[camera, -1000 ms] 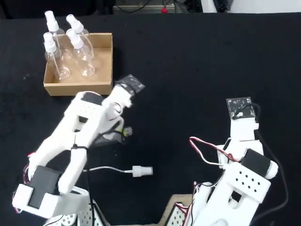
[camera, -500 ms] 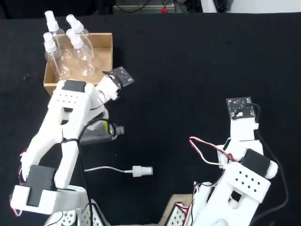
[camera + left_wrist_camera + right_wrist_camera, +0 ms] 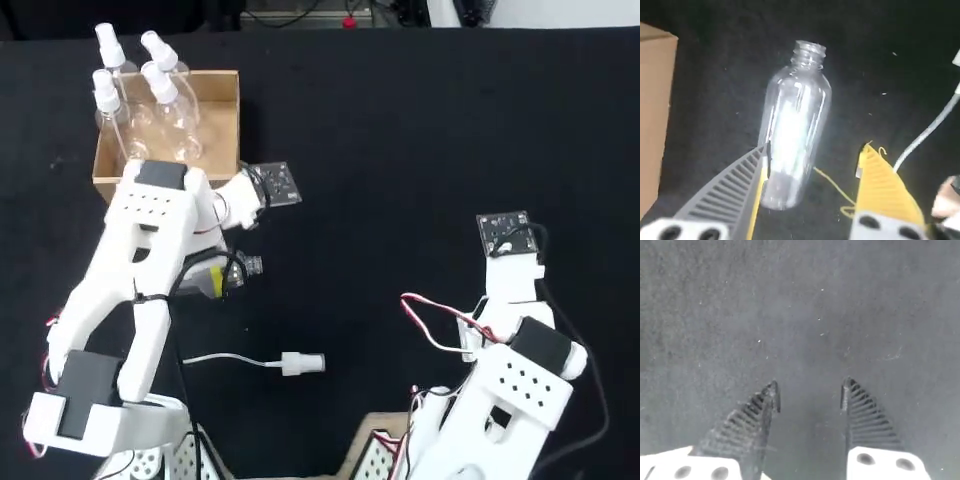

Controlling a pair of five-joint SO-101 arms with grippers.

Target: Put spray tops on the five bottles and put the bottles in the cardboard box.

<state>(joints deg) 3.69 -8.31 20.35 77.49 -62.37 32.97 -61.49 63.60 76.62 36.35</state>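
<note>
Four bottles (image 3: 150, 100) already stand with their spray tops on in the cardboard box (image 3: 232, 120), at about 10 o'clock of the table (image 3: 400, 120) in the high view. The fifth bottle (image 3: 246, 266) lies on its side at 5 o'clock from the box. It is mostly hidden under the left arm (image 3: 150, 250), so I see only its bare neck. The last spray top (image 3: 303, 362) lies near 6 o'clock, well apart from this bottle. Compared with one second ago, the left arm has swung toward the box side and now hangs over the bottle. The right arm (image 3: 520, 360), at 4 o'clock, has almost not moved, and the spray top is in the same place.

From the left wrist view, the left gripper (image 3: 815, 148) has its fingers apart, one on each side of the bottle's base. One finger is just beside the base or touching it, I cannot tell which. Nothing is clamped yet. The neck is open and points away from the gripper. The box wall is on one side and the spray top's tube (image 3: 927, 132) on the other.

From the right wrist view, the right gripper (image 3: 810, 390) also has its fingers apart, over bare table, and it holds nothing.

I judge that four of the five are done. The swing has lined up the left gripper for the grasp, so next it should close on the bottle.
</note>
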